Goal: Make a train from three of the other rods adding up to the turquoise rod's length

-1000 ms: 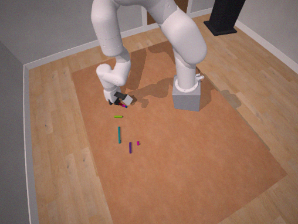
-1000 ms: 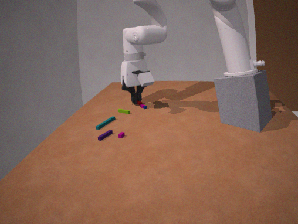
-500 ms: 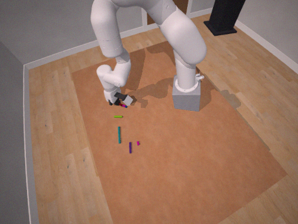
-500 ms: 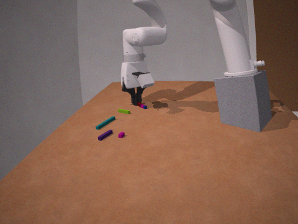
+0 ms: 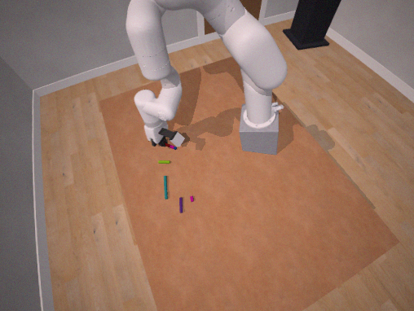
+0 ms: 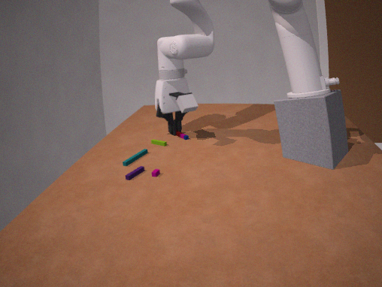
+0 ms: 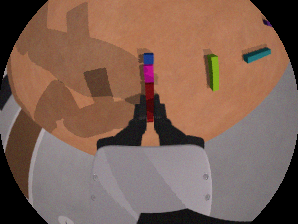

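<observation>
Lime plastic-looking bar-shaped rod [image 5: 181, 205] [image 6: 135, 173] [image 7: 268, 23] nearest; tool [image 5: 164, 143] [image 6: 175, 132] [image 7: 149, 102] narrow, gripping slim red rod [image 5: 168, 145] [image 6: 178, 133] [image 7: 150, 91]; sideways release could skew red-magenta-blue joints.
</observation>
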Controlling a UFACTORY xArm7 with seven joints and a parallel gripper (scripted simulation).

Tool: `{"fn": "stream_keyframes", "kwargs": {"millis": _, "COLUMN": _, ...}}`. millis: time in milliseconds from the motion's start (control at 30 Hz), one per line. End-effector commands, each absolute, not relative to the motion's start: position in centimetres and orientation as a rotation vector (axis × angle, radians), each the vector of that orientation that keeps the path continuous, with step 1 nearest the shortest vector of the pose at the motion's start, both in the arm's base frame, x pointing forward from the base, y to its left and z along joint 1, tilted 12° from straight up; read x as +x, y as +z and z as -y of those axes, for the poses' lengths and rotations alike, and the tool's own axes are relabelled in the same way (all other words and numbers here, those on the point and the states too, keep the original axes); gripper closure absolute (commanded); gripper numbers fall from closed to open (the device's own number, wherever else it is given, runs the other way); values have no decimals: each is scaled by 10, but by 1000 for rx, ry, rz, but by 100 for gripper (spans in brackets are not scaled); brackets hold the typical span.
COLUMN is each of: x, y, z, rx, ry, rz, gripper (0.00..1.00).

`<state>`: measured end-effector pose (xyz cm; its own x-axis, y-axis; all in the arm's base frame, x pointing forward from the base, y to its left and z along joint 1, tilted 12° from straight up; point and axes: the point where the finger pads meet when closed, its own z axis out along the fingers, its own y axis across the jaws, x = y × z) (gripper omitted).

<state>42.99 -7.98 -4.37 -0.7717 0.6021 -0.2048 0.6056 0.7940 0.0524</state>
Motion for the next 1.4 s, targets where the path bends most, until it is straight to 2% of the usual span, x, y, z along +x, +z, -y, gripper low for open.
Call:
{"fn": "stream_keyframes", "kwargs": {"millis": 0, "x": 431, "y": -43, "z": 80, "rx": 944, "ry": -23, "rz": -2770, "gripper": 96}}
{"fn": "stream_keyframes", "kwargs": {"millis": 400, "x": 431, "y": -43, "z": 80, "rx": 944, "ry": -23, "rz": -2770, "gripper": 96}}
{"fn": "stream_keyframes", "kwargs": {"millis": 433, "x": 431, "y": -43, "z": 80, "rx": 944, "ry": -23, "rz": -2770, "gripper": 92}}
{"fn": "stream_keyframes", "kwargs": {"millis": 500, "x": 431, "y": -43, "z": 80, "rx": 944, "ry": -23, "rz": -2770, "gripper": 92}}
{"fn": "stream_keyframes", "kwargs": {"millis": 533, "x": 431, "y": -43, "z": 80, "rx": 944, "ry": -23, "rz": -2770, "gripper": 88}}
{"fn": "stream_keyframes", "kwargs": {"millis": 700, "x": 431, "y": -43, "z": 80, "rx": 944, "ry": -23, "rz": -2770, "gripper": 84}}
{"fn": "stream_keyframes", "kwargs": {"millis": 733, "x": 431, "y": -43, "z": 80, "rx": 944, "ry": -23, "rz": -2770, "gripper": 80}}
{"fn": "stream_keyframes", "kwargs": {"millis": 867, "x": 431, "y": -43, "z": 80, "rx": 944, "ry": -23, "rz": -2770, "gripper": 80}}
{"fn": "stream_keyframes", "kwargs": {"millis": 900, "x": 431, "y": -43, "z": 80, "rx": 944, "ry": -23, "rz": -2770, "gripper": 76}}
{"fn": "stream_keyframes", "kwargs": {"millis": 1367, "x": 431, "y": -41, "z": 80, "rx": 944, "ry": -23, "rz": -2770, "gripper": 76}}
